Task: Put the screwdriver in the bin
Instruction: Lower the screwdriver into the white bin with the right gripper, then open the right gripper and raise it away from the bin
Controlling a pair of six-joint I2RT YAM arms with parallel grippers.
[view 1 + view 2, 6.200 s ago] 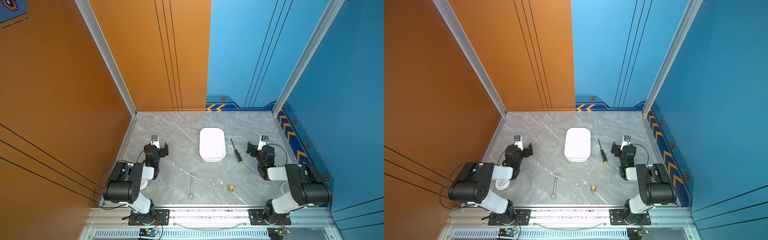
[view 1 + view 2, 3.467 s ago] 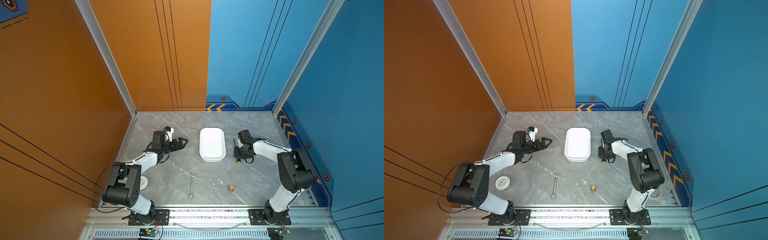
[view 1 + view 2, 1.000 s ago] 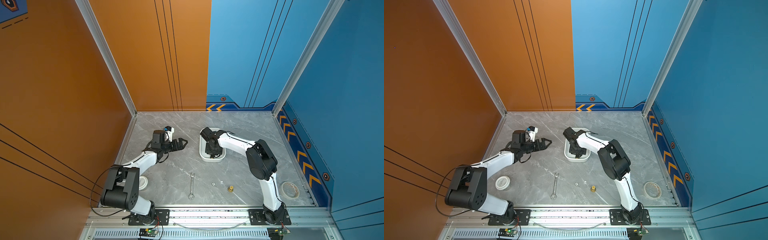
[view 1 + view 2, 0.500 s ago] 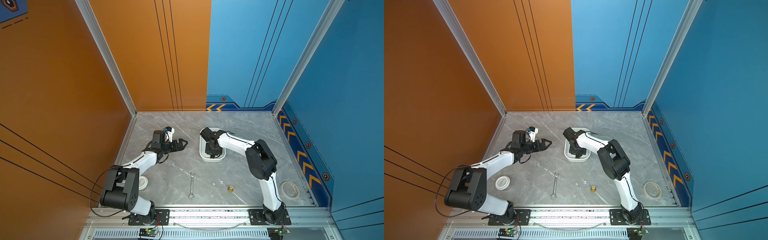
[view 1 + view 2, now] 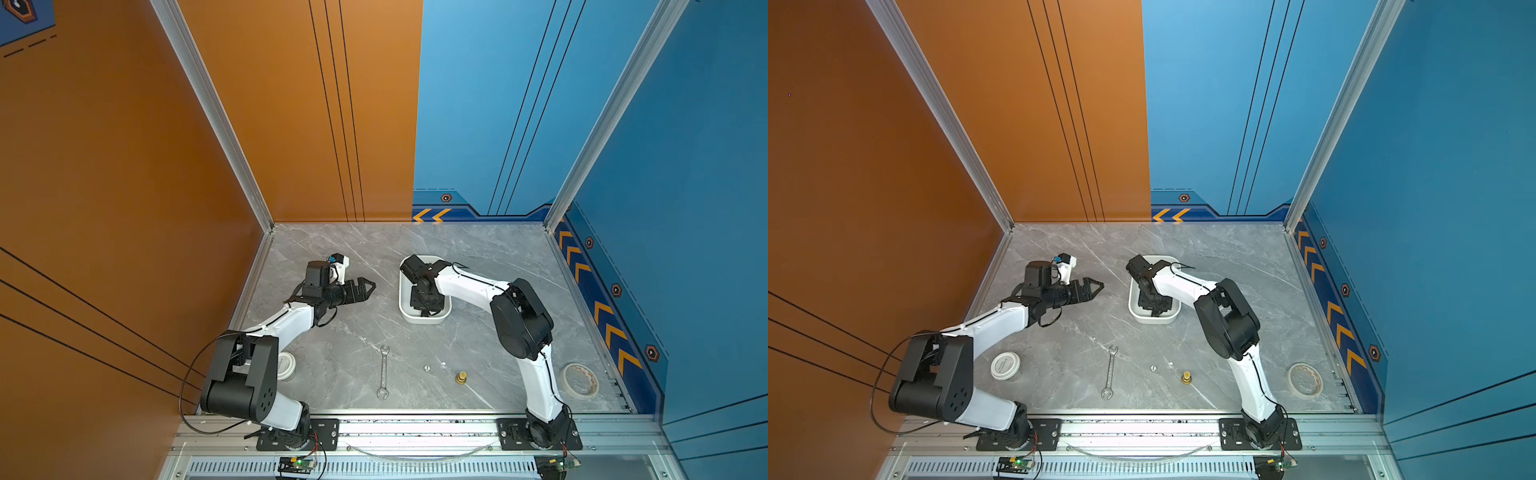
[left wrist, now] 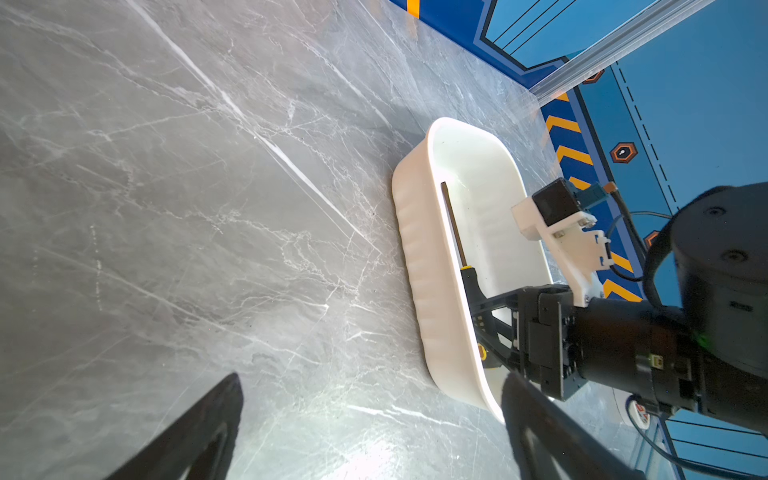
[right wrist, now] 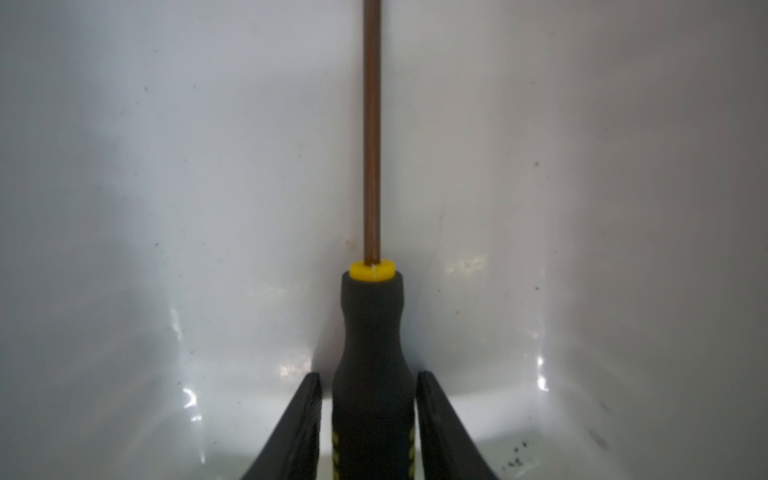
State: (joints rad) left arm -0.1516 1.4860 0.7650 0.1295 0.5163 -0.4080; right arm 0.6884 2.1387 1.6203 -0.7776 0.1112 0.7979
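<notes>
Screwdriver (image 7: 371,316) lies inside bin (image 6: 419,257) — right gripper (image 7: 368,376) jaws parted, flanking the handle without pinching; left gripper (image 5: 370,289) spread, idle — only withdrawal remains.

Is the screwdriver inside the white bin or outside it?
Inside. In the right wrist view the screwdriver has the bin's white floor on both sides; the left wrist view shows it within the walls.
</notes>
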